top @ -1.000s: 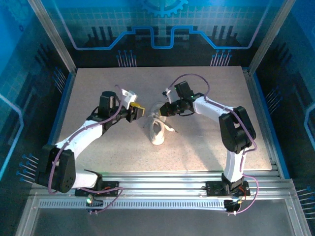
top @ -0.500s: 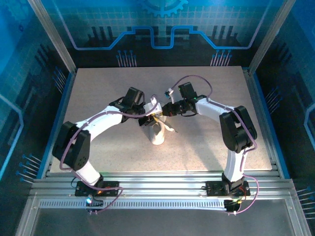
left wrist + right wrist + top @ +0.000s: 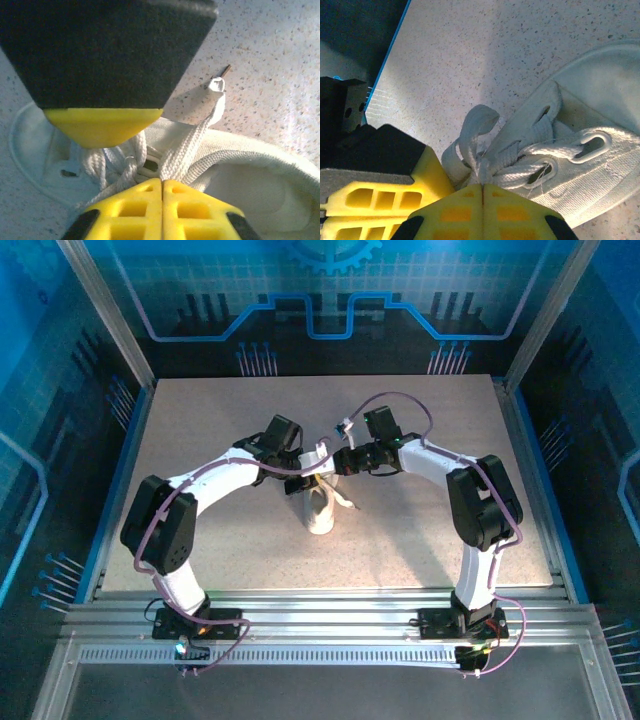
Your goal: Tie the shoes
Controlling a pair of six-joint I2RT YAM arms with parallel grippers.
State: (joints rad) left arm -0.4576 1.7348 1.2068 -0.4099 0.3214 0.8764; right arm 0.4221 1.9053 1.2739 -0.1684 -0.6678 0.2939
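With left gripper [image 3: 161, 183] and right gripper [image 3: 482, 188] each pinched tight on the laces [image 3: 192, 145] at their tips, pull apart evenly without lifting the white sneaker [image 3: 265, 167].

The sneaker [image 3: 320, 512] is white, and its laces [image 3: 187, 147] are white too (a woven, slightly creamy weave). The table [image 3: 430, 525] is beige with fine dark speckles. The left gripper [image 3: 162, 184] and the right gripper [image 3: 482, 187] have yellow fingers on black bodies.
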